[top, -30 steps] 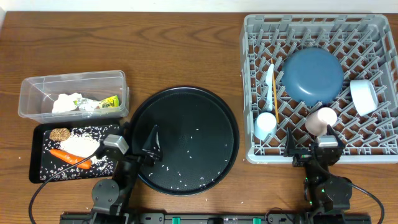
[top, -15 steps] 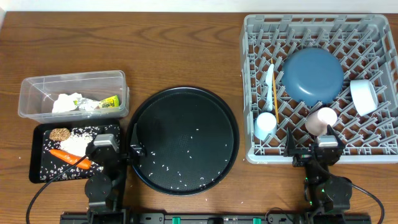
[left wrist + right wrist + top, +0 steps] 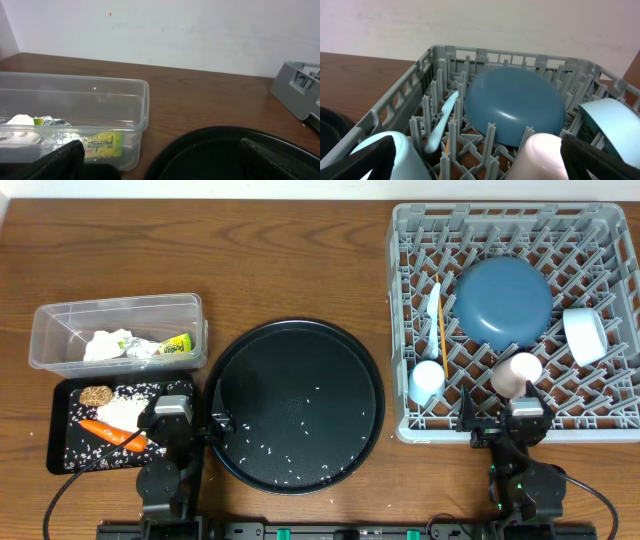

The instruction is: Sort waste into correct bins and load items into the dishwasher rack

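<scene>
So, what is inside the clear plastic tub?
Inside the clear tub lie crumpled white paper and a yellow-green printed wrapper. Anything beneath the paper is covered and cannot be seen.

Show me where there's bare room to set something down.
Bare wood runs behind the clear tub and round black tray, left of the rack. Crowded: the rack's front half and shallow black tray.

a lab-style test bench: bare wooden table (image 3: pixel 250 250), plain white wall (image 3: pixel 200 30), lone dishwasher rack (image 3: pixel 510 212).
</scene>
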